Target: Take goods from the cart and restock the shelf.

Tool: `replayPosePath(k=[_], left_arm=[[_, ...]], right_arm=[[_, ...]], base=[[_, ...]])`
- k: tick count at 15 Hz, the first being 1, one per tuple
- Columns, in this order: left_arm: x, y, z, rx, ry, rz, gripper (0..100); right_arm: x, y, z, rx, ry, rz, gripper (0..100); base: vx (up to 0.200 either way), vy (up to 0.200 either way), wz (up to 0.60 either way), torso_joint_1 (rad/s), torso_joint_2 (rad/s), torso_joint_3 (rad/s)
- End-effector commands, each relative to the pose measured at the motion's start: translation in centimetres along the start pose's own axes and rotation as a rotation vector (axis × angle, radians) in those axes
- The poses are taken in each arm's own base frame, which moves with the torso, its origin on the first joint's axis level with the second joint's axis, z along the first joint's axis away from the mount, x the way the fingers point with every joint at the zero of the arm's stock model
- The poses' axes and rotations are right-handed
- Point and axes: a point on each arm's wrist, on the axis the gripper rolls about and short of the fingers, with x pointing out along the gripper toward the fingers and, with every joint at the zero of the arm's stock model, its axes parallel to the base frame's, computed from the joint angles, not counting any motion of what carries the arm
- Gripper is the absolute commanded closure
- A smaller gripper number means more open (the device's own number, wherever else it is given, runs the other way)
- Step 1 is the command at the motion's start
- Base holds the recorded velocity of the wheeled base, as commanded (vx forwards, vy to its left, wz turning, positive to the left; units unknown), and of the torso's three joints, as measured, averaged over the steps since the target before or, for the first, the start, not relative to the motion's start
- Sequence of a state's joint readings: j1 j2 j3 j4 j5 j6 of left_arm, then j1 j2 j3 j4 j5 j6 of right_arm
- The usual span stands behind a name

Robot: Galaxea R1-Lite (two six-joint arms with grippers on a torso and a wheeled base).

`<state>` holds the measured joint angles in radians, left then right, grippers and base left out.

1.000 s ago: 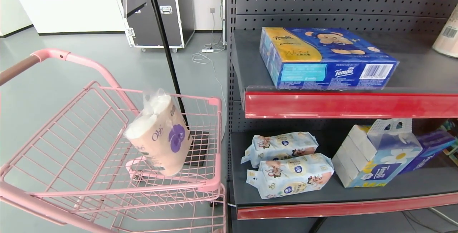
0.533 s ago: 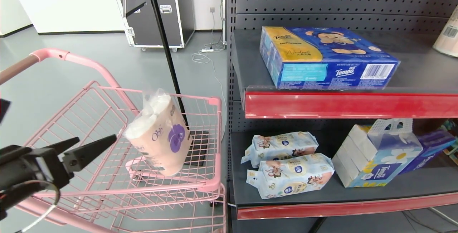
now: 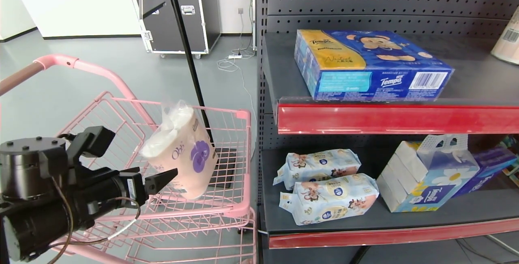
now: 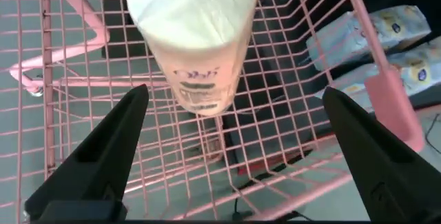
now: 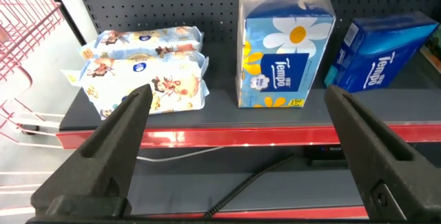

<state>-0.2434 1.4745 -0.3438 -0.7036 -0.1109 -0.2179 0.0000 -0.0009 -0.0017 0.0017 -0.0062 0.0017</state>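
The left jaws are spread wide and empty, aimed at the cream, purple-printed, plastic-wrapped cylindrical pack (image 3: 180, 154), which stands tilted inside the pink wire cart (image 3: 227, 110), near its far corner. Within the last second the left arm (image 3: 61, 187) has swung in over the cart's near rim, so a grasp looks imminent. The right jaws, equally wide and empty, sit beside the cart, facing the grey metal shelf (image 3: 478, 81).

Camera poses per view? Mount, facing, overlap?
Head: on the head, facing forward and down at cart and shelf; left arm shows.
Left wrist: over the cart, facing down at roll pack; left gripper open.
Right wrist: facing lower shelf's wipes packs; right gripper open.
Shared: head and left wrist both show roll pack.
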Motion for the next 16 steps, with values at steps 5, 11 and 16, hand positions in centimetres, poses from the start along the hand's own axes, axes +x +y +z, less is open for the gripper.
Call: replayPosePath(k=[5,11,16], left_arm=[[4.0,0.8,-1.0,0.003,0.047,0.032,0],[7.0,0.6,1.0,0.011,-0.005,0.057,0],[8.1,0.1,0.4,0.02,0.021,0.066,0]], right_arm=[[0.0,0.0,0.0,0.003,0.001,0.002,0],[0.0,0.0,0.0,0.003,0.001,0.002,0],[0.0,0.0,0.0,0.003,0.001,0.003,0]], base=[[0.0,0.0,0.0,0.0,0.0,0.0],[0.0,0.0,0.0,0.0,0.0,0.0],[0.0,0.0,0.0,0.0,0.0,0.0]])
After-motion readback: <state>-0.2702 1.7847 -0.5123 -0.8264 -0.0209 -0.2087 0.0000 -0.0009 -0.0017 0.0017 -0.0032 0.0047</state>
